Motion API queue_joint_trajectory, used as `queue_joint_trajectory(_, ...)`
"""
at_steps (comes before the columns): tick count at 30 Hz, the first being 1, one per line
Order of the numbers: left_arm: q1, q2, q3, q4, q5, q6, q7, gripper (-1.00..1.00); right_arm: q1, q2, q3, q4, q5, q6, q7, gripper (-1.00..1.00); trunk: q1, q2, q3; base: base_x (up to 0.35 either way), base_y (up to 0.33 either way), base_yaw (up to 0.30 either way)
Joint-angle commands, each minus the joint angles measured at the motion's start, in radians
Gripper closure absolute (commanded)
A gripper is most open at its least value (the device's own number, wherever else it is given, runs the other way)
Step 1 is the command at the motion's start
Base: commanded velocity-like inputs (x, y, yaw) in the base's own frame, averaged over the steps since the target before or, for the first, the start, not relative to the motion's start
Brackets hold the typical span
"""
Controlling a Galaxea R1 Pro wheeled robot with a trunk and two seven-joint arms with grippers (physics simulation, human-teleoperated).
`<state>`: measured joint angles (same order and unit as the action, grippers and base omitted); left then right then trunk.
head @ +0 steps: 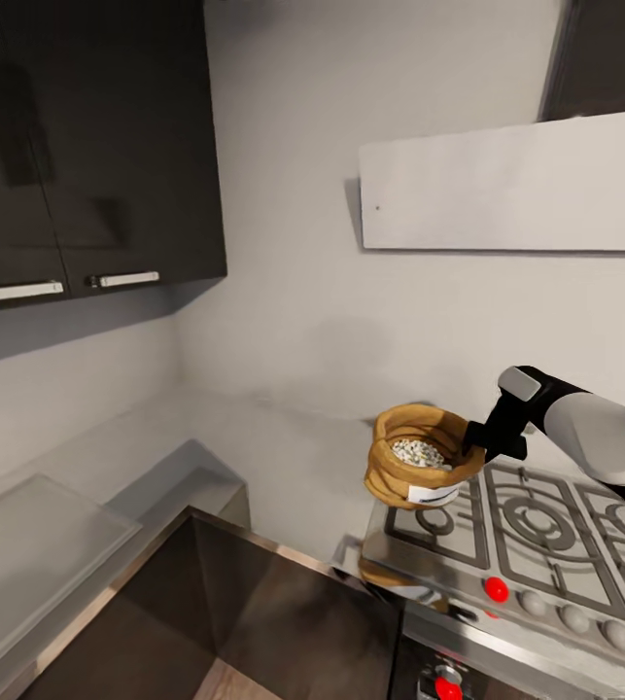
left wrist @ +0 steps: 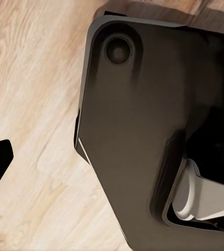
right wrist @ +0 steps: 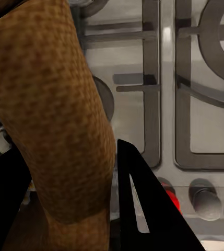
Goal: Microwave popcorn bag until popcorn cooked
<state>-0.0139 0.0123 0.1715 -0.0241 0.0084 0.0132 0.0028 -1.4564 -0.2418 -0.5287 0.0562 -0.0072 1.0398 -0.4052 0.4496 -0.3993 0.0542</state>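
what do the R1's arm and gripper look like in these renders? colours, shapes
The right arm is a rounded glossy shell, white-grey with black sections and a pale cap at the wrist. The right gripper is matte black; its fingers are flat, tapered, pointed blades. No cables or markings are visible.

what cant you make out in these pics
- Head view: the popcorn bag's white label has unreadable text.
- Head view: the right hand's fingertips are hidden behind the bag's rim.
- Right wrist view: the bag blocks the hob's left part.
- Left wrist view: the left hand's state is unclear.
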Motion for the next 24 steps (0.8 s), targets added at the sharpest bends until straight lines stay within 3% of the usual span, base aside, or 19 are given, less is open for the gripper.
queue_joint_trajectory(1,0.000,0.000,0.005,0.000,0.001,0.001,0.000,-1.00,-0.001,-0.001,-0.008,0.002,-0.002,-0.002,-0.008,1.00,0.000,-0.001,0.000,0.000,0.000,-0.123)
queue_joint_trajectory(11,0.000,0.000,0.005,0.000,0.001,0.002,0.000,-1.00,-0.001,-0.003,-0.013,0.002,-0.002,-0.001,-0.009,1.00,0.000,-0.001,0.001,0.000,0.000,-0.014)
queue_joint_trajectory(13,-0.001,0.000,0.005,0.000,0.001,0.002,0.000,-1.00,-0.001,-0.031,-0.014,0.002,-0.002,-0.001,-0.008,1.00,0.000,-0.001,0.001,0.000,0.000,-0.006)
queue_joint_trajectory(14,0.000,0.000,0.005,0.000,0.001,0.002,0.001,-1.00,-0.001,-0.045,-0.024,0.002,-0.002,-0.001,-0.008,1.00,0.000,-0.001,0.001,0.000,0.000,-0.118)
queue_joint_trajectory(18,-0.001,0.000,0.005,0.000,0.001,0.002,0.000,-1.00,-0.001,-0.065,-0.146,0.002,-0.002,0.000,-0.009,1.00,0.000,-0.001,0.001,0.000,0.000,-0.242)
queue_joint_trajectory(24,0.000,0.000,0.005,0.000,0.001,0.002,0.000,-1.00,-0.001,-0.071,-0.172,0.002,-0.002,-0.001,-0.035,1.00,0.000,-0.001,0.001,0.000,0.000,-0.295)
